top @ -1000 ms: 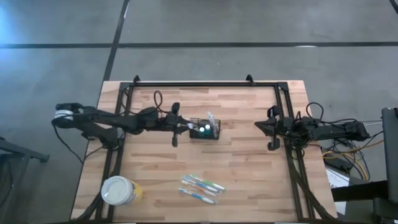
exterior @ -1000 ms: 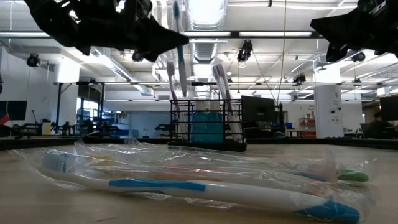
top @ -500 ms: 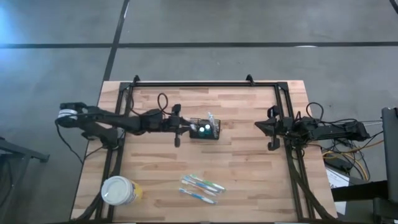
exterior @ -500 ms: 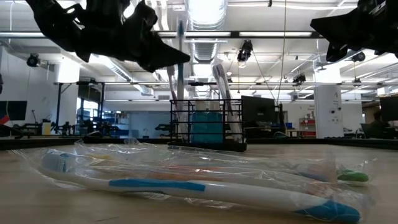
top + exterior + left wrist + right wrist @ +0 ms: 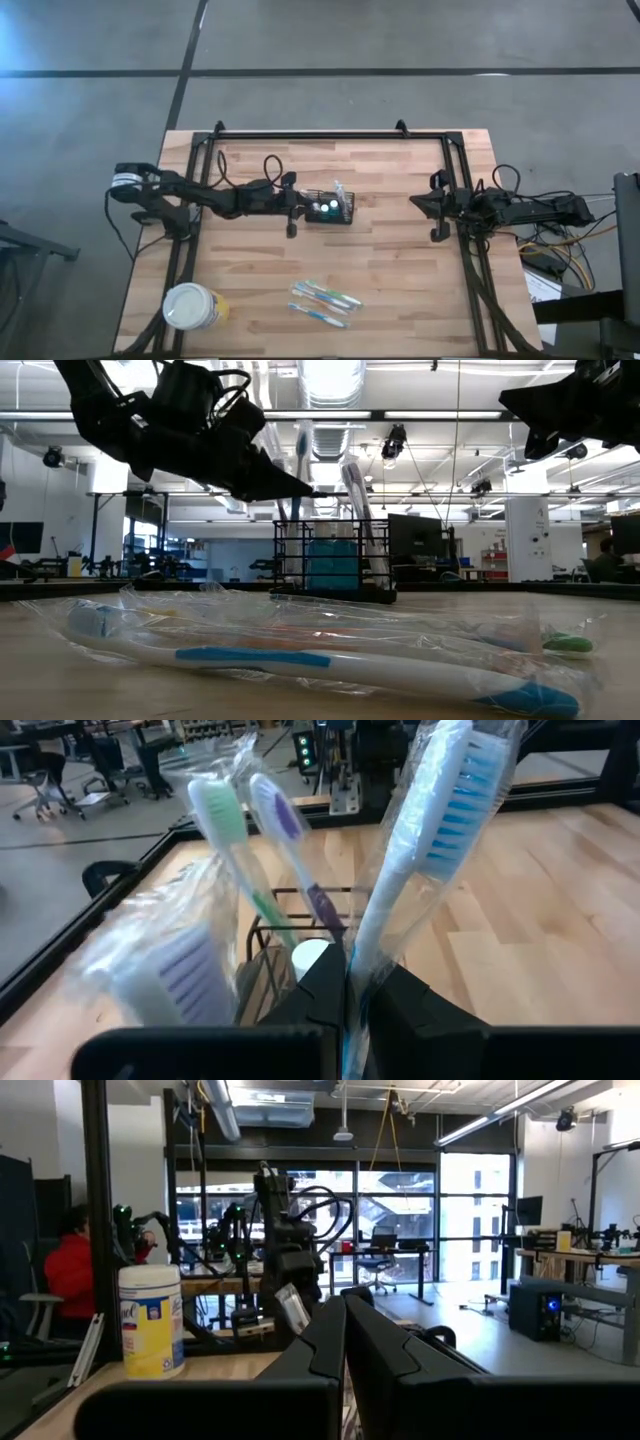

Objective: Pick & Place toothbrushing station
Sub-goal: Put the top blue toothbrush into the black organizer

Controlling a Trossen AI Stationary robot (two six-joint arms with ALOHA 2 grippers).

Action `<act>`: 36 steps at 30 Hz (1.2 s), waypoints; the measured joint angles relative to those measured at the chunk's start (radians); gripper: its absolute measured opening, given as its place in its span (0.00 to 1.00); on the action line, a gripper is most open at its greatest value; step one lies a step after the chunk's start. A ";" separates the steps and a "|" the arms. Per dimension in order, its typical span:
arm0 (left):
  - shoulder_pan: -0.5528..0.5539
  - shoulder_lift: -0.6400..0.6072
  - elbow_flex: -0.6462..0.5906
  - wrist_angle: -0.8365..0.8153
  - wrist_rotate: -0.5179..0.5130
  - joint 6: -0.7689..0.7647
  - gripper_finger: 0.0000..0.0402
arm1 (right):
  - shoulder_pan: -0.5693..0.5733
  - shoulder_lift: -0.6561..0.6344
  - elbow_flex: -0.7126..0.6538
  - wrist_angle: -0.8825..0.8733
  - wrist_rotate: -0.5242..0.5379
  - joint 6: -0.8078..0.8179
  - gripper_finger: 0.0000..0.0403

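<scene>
Round white-lidded tub [image 5: 194,306] sits at the near left corner of the tabletop [image 5: 400,270]. Left hand [image 5: 296,204] is pinched on a wrapped blue toothbrush [image 5: 440,850] right at the toothbrushing station [image 5: 329,208] mid-tabletop, loose wrapped toothbrushes [image 5: 322,301] nearer the front. Right hand [image 5: 436,214] hangs clamped tight, holding nothing, by the right edge

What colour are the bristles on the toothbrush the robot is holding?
Blue. The wrapped toothbrush in the left gripper has blue bristles on a white handle, clearest in the left wrist view.

Bare wood between the black mesh caddy [image 5: 329,209] and the wrapped toothbrushes [image 5: 324,301]; round tub [image 5: 194,306] at the near-left corner.
</scene>
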 joint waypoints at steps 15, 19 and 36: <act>0.022 0.041 -0.001 -0.027 -0.001 0.000 0.11 | 0.000 0.000 0.000 0.000 0.000 0.000 0.02; 0.022 0.034 -0.001 -0.034 -0.001 -0.029 0.17 | 0.000 0.000 0.000 0.000 0.000 0.000 0.02; 0.032 -0.122 0.003 -0.168 0.038 -0.150 0.53 | -0.001 0.000 0.000 0.001 0.008 0.007 0.02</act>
